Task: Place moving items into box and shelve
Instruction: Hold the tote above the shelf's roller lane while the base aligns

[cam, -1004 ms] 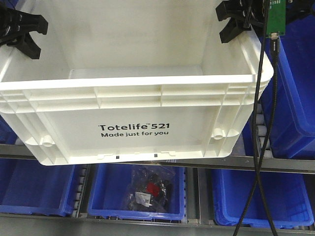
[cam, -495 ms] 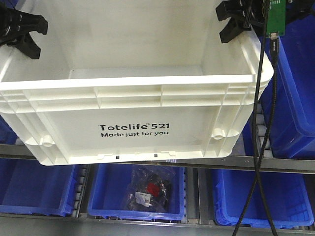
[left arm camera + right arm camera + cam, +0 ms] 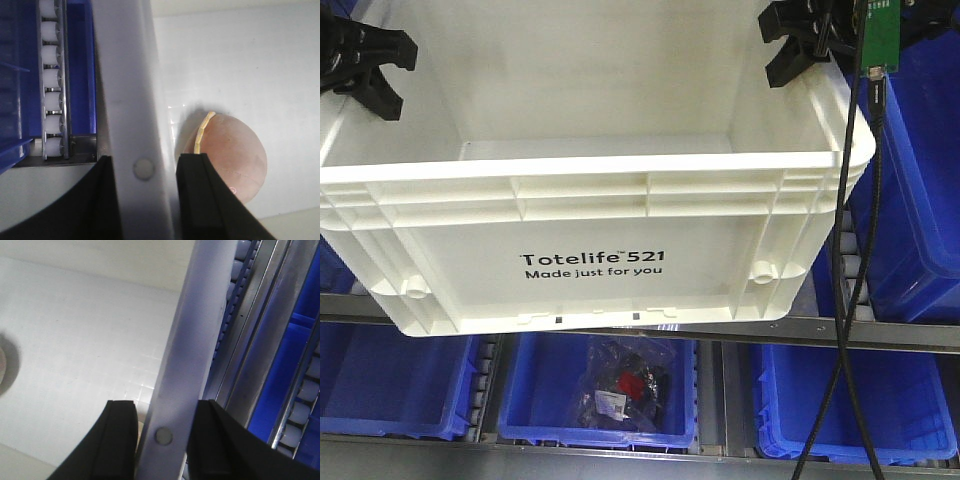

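Even, bright overhead light. The box (image 3: 590, 250) rim shows glare. Both wrist views are blurred close up, shadowed low.

The shelf (image 3: 880, 335) is a grey metal rack with roller tracks (image 3: 52, 80) between its lanes. The box (image 3: 590, 260) sits tilted over the front rail of the upper level, its printed side facing out. Blue bins (image 3: 910, 180) stand on that same level at the box's right, and a sliver of one shows at its left. On the lower level three blue bins stand side by side along the front edge; the middle bin (image 3: 600, 400) holds a clear bag (image 3: 625, 385) of dark parts.
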Motion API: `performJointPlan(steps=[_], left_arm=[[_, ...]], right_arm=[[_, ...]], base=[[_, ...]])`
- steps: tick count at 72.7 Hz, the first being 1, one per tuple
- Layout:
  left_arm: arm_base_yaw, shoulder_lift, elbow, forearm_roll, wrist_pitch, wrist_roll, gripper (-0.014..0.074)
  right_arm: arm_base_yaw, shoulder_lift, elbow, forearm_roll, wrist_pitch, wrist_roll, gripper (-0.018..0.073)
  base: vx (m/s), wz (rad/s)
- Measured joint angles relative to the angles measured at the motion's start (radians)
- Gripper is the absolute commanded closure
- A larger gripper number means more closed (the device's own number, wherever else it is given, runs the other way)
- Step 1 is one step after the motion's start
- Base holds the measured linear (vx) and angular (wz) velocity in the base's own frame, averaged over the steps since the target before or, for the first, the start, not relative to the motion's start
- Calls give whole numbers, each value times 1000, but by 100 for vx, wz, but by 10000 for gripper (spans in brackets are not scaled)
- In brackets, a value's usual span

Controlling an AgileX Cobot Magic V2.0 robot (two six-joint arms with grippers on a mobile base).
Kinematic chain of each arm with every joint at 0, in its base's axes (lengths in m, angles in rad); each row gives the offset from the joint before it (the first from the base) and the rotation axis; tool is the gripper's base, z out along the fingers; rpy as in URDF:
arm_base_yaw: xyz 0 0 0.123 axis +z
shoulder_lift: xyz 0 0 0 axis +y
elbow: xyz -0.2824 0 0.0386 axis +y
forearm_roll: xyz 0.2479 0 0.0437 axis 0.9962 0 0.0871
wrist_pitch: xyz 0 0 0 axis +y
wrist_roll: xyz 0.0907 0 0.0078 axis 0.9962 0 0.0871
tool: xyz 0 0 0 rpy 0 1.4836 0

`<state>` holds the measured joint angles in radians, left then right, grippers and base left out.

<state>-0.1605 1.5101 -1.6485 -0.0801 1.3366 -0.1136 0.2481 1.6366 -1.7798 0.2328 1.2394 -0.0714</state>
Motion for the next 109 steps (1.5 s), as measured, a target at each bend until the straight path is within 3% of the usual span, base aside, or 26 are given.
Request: performJointPlan(steps=[46,67,85,109], left_arm=[[0,0,0,12,0,28,600],[7,0,0,75,1,46,600],[9,0,0,73,1,47,600],[9,0,1,73,-8,70,600]], right_arm=[[7,0,1,5,-21,-15,557],[104,0,1,-107,-91,24,553],[119,0,3,-142,-68,71,550],[123,-31,178,-128,-142,84,549]], base=[[0,0],[0,0],[0,0],[0,0]])
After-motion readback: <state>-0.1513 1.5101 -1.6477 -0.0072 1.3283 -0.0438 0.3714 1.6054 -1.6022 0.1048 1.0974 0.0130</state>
